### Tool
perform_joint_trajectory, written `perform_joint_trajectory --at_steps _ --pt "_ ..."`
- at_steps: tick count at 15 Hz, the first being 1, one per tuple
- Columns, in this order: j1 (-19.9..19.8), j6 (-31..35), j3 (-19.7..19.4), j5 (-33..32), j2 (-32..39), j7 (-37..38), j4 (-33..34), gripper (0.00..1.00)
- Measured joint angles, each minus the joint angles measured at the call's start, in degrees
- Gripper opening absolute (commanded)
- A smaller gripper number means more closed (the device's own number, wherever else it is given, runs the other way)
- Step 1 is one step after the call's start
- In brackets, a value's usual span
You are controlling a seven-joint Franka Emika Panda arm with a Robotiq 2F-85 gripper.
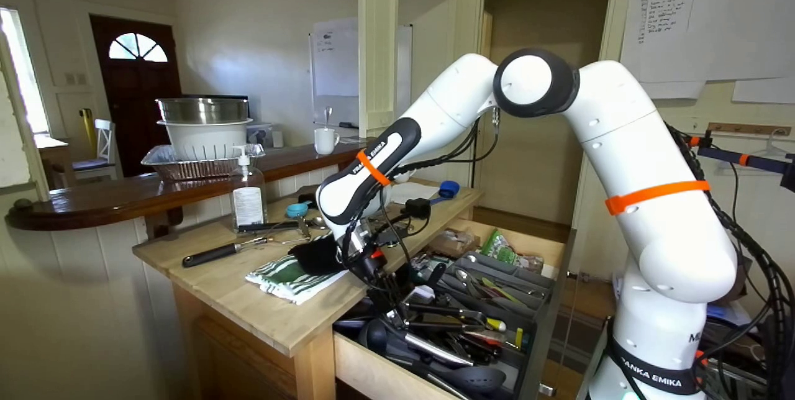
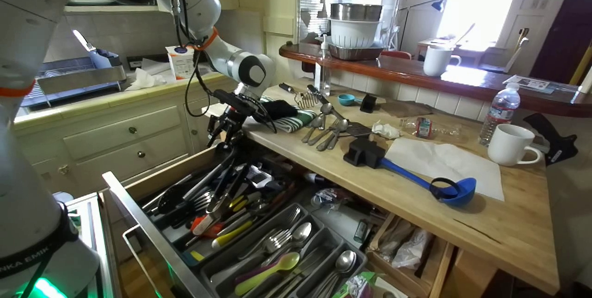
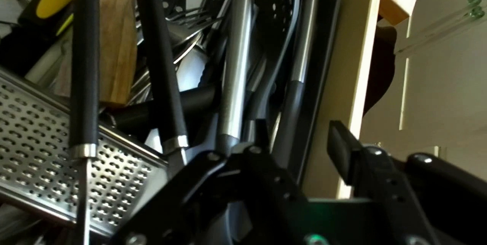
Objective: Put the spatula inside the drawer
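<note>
Gripper (image 3: 298, 138): jaws parted, nothing seen held between them.
Release: judged to be the step in hand, nearly finished.
Lift: straight up is called for, so that nothing gets snagged.
Spatula (image 3: 234, 62): guessed, not certain; steel handle, dark neck, far end hidden by gripper.
Drawer (image 3: 344, 89): pulled out; spatula laid inside, beside a black slotted spoon (image 3: 279, 20).
</note>
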Motion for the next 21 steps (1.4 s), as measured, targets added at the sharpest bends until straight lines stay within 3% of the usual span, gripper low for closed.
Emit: perform_joint_trajectory --at_steps 3,8,18,21 --pt "2.54 -0.40 1.87 -0.44 -1.94 0.23 -0.91 1.00" --pt "6.09 -0.44 4.08 0.12 -13.04 5.08 -7.93 1.00" --pt "7.24 -0.50 4.71 13.56 -45.79 22.83 -29.77 1.00" --pt "7.26 -0.50 4.62 14.11 -50.10 23.88 -32.66 1.00"
